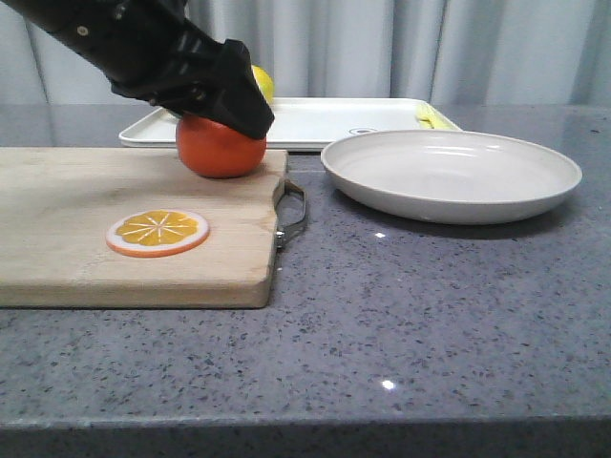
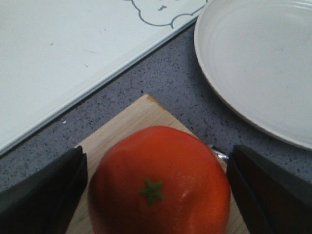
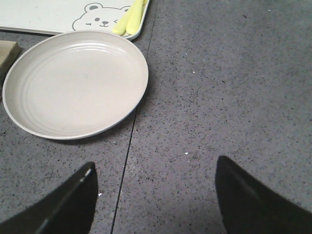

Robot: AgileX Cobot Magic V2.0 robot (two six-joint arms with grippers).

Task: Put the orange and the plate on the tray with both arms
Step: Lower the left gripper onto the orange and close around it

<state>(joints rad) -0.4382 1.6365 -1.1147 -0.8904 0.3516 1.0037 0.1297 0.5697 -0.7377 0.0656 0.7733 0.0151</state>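
The orange (image 1: 221,148) sits on the far right corner of a wooden cutting board (image 1: 86,248). My left gripper (image 1: 234,110) is down over it, open, one finger on each side; in the left wrist view the orange (image 2: 158,183) fills the gap between the fingers (image 2: 44,195) and rests on the board. The plate (image 1: 451,174) lies on the counter to the right of the board. The white tray (image 1: 325,122) lies behind both. My right gripper (image 3: 156,165) is open and empty above bare counter, near the plate (image 3: 75,83); it is outside the front view.
A flat orange slice (image 1: 158,232) lies on the board. A lemon (image 1: 262,82) shows behind my left arm at the tray. A yellow item (image 3: 129,20) lies on the tray's right end. The board's metal handle (image 1: 293,212) points toward the plate.
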